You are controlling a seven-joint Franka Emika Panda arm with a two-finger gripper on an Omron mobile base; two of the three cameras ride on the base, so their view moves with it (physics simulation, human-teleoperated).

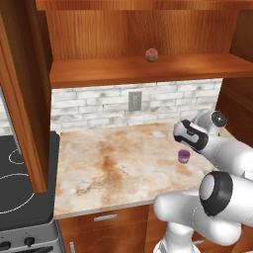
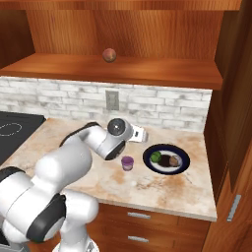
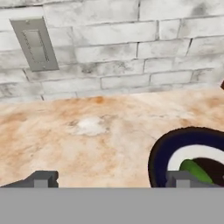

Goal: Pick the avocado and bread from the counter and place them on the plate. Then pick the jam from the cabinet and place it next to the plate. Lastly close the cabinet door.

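The plate [image 2: 183,167] lies on the counter [image 2: 162,189] at the right, and both the avocado [image 2: 155,156] and the bread [image 2: 173,160] rest on it. Just left of the plate stands the purple jam [image 2: 127,162], also seen as the jam [image 1: 184,156] beside my arm. My gripper [image 2: 142,135] hovers above the counter behind the jam and faces the brick wall. In the hand view my gripper [image 3: 111,179] is open with nothing between its fingertips [image 3: 41,178]; the plate rim [image 3: 159,153] and avocado [image 3: 192,168] sit at lower right.
The cabinet shelf [image 1: 148,69] holds a reddish-brown ball [image 1: 151,55]. Open cabinet doors stand at the left [image 1: 20,99] and at the right [image 2: 236,123]. A black stovetop [image 1: 20,178] borders the counter's left. A wall outlet [image 3: 35,43] is ahead.
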